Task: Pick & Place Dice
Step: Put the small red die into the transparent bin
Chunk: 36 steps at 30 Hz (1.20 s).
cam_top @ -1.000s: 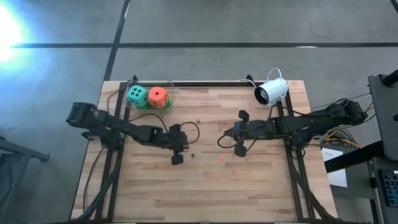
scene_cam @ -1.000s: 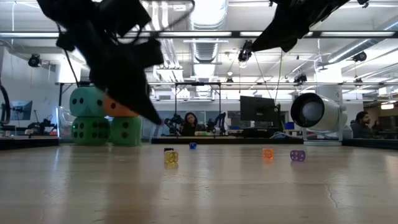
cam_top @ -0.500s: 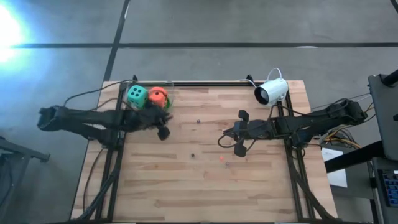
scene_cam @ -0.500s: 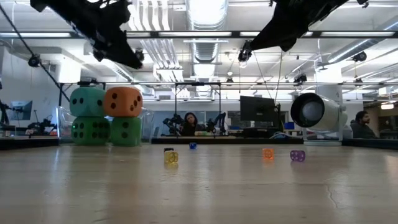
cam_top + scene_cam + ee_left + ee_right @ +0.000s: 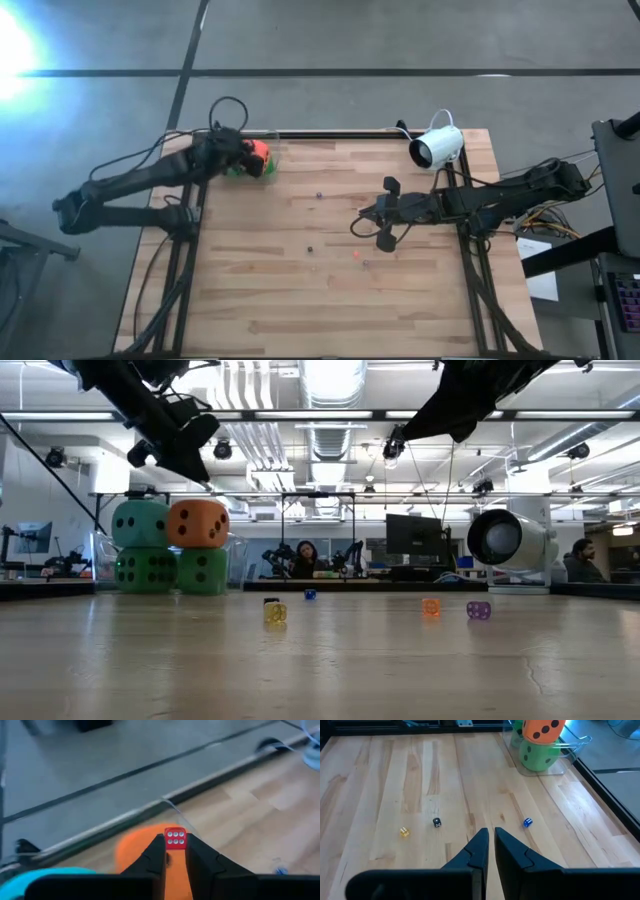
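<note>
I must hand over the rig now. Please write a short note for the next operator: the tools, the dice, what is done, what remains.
Left tool: shut on the red die, held above the big orange die in the tray at the far left corner.
Right tool: shut, empty, over the middle of the table.
Done: red die picked, not yet released.
Left: release it. The yellow die, blue die, small orange die, purple die and black die lie loose on the table, probably next.

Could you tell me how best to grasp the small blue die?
I would pinch the small blue die across two opposite side faces, coming straight down: it sits flat and alone on the wooden table, too low for a sideways approach.
</note>
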Tool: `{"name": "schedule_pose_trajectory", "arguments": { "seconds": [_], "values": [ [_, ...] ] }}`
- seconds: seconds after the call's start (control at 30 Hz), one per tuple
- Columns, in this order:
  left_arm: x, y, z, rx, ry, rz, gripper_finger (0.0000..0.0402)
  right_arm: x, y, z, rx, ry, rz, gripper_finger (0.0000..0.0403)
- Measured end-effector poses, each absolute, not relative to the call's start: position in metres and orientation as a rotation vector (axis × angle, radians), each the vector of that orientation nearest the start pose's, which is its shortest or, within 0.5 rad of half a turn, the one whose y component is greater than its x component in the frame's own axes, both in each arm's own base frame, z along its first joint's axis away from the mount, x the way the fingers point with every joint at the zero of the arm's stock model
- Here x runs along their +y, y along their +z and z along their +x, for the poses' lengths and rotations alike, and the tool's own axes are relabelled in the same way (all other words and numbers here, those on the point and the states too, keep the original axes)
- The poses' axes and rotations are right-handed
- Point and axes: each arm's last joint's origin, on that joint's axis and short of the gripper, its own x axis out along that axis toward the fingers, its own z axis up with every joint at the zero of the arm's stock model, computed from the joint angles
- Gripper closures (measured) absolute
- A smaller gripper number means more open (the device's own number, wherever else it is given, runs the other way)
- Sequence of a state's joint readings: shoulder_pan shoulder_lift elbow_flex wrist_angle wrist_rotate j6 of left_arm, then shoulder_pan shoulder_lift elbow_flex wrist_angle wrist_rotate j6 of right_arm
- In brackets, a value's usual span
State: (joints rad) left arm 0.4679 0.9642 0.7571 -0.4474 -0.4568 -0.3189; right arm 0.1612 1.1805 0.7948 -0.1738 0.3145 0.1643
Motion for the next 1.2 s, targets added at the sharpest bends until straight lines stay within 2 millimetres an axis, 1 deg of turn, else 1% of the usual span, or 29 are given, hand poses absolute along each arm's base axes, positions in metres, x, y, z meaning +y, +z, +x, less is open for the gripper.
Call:
{"name": "schedule_pose_trajectory", "arguments": {
  "seconds": [0.17,0.37,0.43,0.63,0.77,1.07,1.2],
  "values": [
    [0.113,0.28,0.161,0.514,1.063,-0.308,0.035,0.031,0.26,0.248,0.53,-0.193,0.028,0.0376],
    [0.122,0.281,0.152,0.552,1.127,-0.331,0.035,0.031,0.26,0.248,0.53,-0.193,0.028,0.0376],
    [0.125,0.278,0.15,0.569,1.151,-0.352,0.035,0.031,0.261,0.248,0.53,-0.193,0.028,0.0376],
    [0.137,0.265,0.156,0.633,1.187,-0.377,0.035,0.031,0.26,0.248,0.53,-0.193,0.028,0.0376],
    [0.142,0.261,0.159,0.652,1.196,-0.379,0.0344,0.031,0.26,0.248,0.53,-0.193,0.028,0.0376],
    [0.146,0.26,0.159,0.632,1.209,-0.386,0.0312,0.031,0.26,0.248,0.53,-0.193,0.029,0.0376],
    [0.147,0.26,0.16,0.633,1.211,-0.39,0.0306,0.031,0.261,0.248,0.53,-0.193,0.029,0.0376]
  ]
}}
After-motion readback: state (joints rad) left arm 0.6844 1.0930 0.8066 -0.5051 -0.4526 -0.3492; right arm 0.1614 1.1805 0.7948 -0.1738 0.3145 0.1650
